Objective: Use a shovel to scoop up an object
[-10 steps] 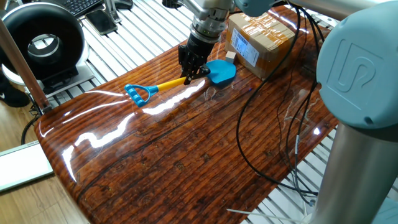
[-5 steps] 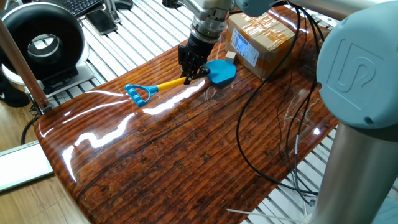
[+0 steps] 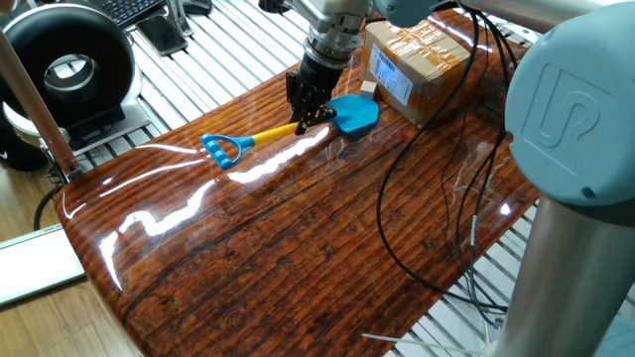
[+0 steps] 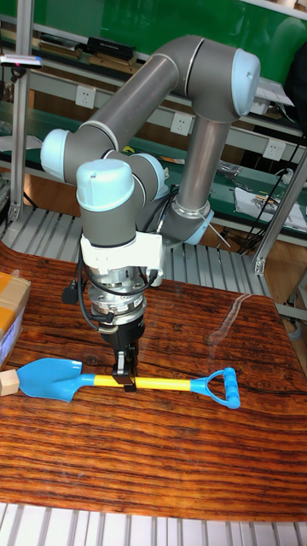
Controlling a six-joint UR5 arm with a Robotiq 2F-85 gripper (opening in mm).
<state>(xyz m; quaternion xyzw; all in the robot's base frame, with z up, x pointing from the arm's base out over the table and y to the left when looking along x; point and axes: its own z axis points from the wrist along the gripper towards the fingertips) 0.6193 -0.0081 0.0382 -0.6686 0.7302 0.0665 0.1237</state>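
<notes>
The shovel lies low over the wooden table [image 3: 298, 248], with its blue blade [image 3: 354, 114], thin yellow shaft [image 3: 270, 133] and blue D-handle [image 3: 223, 147]. My gripper [image 3: 309, 121] points straight down and is shut on the shaft close to the blade. The tall fixed view shows the same grip, gripper [image 4: 128, 376] on the shaft [image 4: 166, 384], with the blade [image 4: 51, 378] to the left. The object, a tiny tan cube [image 3: 368, 88], sits at the blade's tip beside the cardboard box. In the tall fixed view the cube [image 4: 8, 383] touches or nearly touches the blade's front edge.
A large taped cardboard box [image 3: 417, 55] stands right behind the cube, seen also as the box [image 4: 10, 320] at the left edge. Black cables [image 3: 417, 228] hang over the table's right side. A black round device [image 3: 69, 69] sits off the table at the left.
The gripper and the shovel have crept a few pixels toward the cube and box. The grip on the shaft is the same.
</notes>
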